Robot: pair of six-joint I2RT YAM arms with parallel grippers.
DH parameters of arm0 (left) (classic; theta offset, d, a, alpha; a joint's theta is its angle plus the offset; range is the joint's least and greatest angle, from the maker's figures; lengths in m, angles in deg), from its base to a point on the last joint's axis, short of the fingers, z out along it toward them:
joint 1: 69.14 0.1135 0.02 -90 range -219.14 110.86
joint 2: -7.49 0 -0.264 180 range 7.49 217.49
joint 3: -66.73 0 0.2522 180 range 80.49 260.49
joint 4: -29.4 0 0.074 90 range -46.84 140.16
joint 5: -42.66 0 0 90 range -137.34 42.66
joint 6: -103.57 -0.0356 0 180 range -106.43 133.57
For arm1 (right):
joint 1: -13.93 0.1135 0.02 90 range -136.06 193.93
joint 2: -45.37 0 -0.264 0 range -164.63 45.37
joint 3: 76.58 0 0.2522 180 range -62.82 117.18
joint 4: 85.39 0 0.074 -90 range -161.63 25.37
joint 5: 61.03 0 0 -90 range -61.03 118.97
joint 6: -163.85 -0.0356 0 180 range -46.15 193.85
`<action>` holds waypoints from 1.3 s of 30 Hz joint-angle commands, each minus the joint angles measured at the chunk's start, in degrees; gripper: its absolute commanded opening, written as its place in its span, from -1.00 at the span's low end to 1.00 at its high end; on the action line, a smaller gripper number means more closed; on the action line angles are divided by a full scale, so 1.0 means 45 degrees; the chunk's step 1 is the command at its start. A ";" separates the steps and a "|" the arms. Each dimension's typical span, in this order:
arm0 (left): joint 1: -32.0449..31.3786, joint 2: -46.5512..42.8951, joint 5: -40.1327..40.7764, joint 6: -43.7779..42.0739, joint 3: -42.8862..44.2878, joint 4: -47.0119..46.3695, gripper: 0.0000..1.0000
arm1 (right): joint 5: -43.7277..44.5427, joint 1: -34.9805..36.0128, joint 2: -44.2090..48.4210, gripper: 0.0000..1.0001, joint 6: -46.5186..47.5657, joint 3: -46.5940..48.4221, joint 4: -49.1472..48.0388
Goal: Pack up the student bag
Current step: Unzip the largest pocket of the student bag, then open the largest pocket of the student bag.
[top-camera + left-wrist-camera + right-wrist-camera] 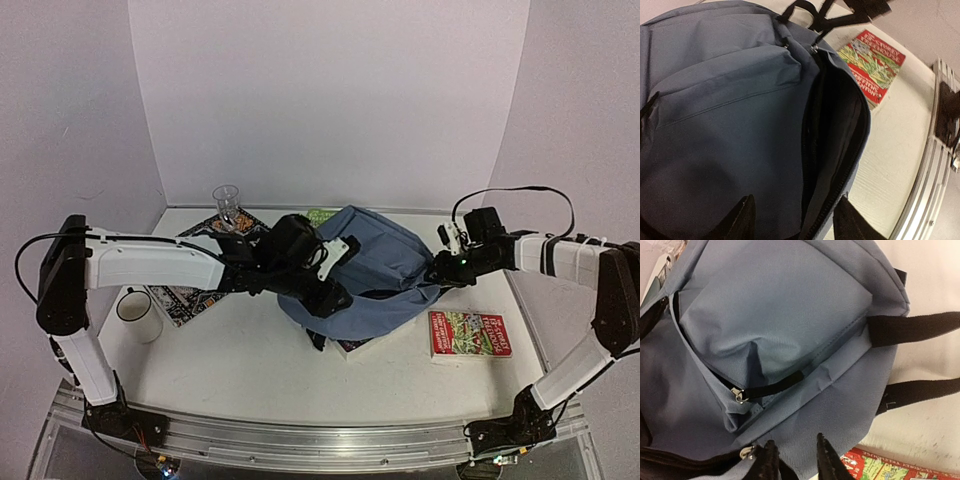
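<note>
As the overhead camera has it, the student bag [385, 265] lies slumped in the middle of the table [250, 370], between the two arms. The left gripper [330, 297] is at its near-left edge and the right gripper [440, 272] at its right flank. A red book [468, 333] lies flat just off the bag's near-right corner, plainly closer to the right arm. Neither pair of fingers can be read from up here.

Over to the left wrist: the left gripper [795, 222] has its fingers spread wide, straddling the rim of the bag's open mouth [835, 130] without clamping it. That dark slot runs straight away from the fingers, its far end aimed at the zipper pulls.

Right wrist now: the right gripper [796, 460] shows a narrow gap with flat cloth visible through it, nothing apparently nipped. The main zipper pull [746, 452] sits just beside one finger, with the front pocket [775, 315] ahead and the straps [915, 327] trailing right. By the look of it, the book goes in along that slot, and the right arm is better placed to fetch it.
</note>
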State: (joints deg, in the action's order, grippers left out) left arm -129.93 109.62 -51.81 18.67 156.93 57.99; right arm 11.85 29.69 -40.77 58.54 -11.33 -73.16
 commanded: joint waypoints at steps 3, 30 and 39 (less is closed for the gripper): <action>0.0229 -0.1757 0.1862 0.1770 0.0007 -0.0131 0.36 | 0.0586 0.0738 0.1194 -0.16 0.1449 0.1160 0.1504; 0.2885 -0.2038 0.0226 0.8039 -0.2397 0.1134 0.11 | 0.1181 0.6100 -0.1746 0.80 0.6260 0.4399 0.3720; 0.2865 -0.1960 -0.0628 0.8276 -0.3420 -0.0069 -0.70 | 0.2268 0.6952 -0.1990 0.87 0.7768 0.4269 0.4571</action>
State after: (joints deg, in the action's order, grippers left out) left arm -116.82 100.61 -51.92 54.85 143.54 61.46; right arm 18.95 59.76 -48.26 89.25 6.35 -57.17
